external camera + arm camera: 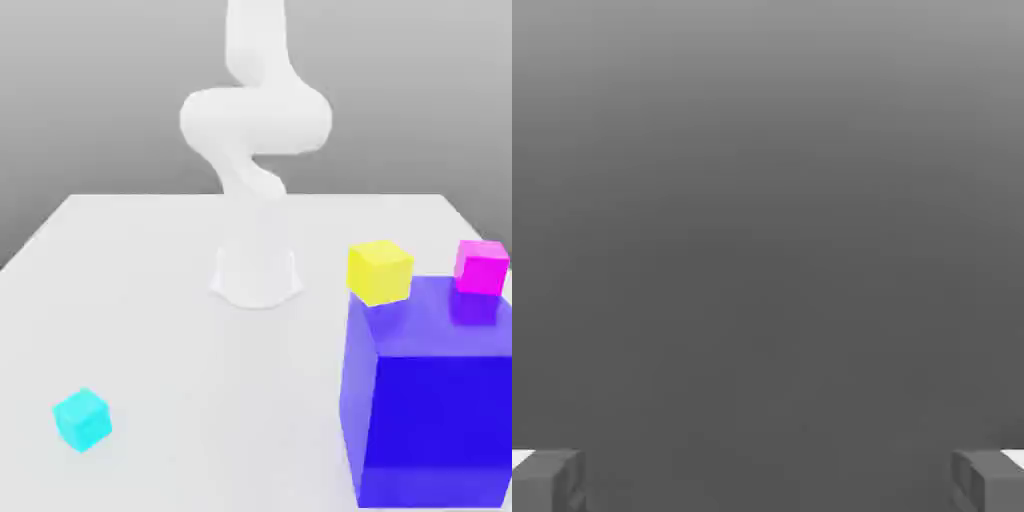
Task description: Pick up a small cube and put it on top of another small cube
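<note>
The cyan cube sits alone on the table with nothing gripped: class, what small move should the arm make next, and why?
Probably swing the hand down toward the cyan cube. The gripper is open and empty, facing grey background rather than the table, while the magenta cube waits beside the yellow cube on top of the big blue cube.

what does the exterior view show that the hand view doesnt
Exterior view: the white table with the arm's base, the cyan cube near the exterior view's left front, the big blue cube at the right, the yellow cube on top of it, and the magenta cube that seems to sit on its top.

Hand view: the end effector, fingertips wide apart, nothing between them, facing plain grey.

Shared: the grey backdrop.
</note>
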Robot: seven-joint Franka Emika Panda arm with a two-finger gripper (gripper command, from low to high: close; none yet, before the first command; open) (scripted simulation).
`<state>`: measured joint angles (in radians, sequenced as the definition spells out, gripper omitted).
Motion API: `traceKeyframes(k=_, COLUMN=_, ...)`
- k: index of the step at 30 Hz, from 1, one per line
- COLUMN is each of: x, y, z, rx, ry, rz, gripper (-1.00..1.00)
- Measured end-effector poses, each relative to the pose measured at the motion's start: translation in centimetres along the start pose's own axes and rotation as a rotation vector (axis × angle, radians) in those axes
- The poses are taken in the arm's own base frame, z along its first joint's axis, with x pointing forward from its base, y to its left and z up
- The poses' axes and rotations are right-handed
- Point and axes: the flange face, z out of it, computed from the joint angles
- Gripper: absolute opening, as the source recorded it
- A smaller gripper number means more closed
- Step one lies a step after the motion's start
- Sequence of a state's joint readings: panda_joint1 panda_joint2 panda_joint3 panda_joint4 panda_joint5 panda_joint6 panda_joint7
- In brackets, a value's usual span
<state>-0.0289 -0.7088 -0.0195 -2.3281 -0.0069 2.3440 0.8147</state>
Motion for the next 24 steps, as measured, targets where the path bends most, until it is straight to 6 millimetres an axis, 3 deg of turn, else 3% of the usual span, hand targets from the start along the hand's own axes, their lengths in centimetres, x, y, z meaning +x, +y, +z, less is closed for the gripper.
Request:
traceKeyframes(k=6, x=2.1, y=6.2, z=12.6, rx=-0.174, ry=-0.081, rz=0.132, gripper=0.00)
traceKeyframes(k=12, x=2.0, y=15.2, z=22.8, rx=-0.340, ry=-0.159, rz=0.272, gripper=0.00)
traceKeyframes(k=19, x=-0.9, y=28.5, z=31.4, rx=-0.532, ry=-0.245, rz=0.458, gripper=0.00)
traceKeyframes(k=24, x=-5.4, y=36.6, z=35.5, rx=-0.649, ry=-0.310, rz=0.561, gripper=0.00)
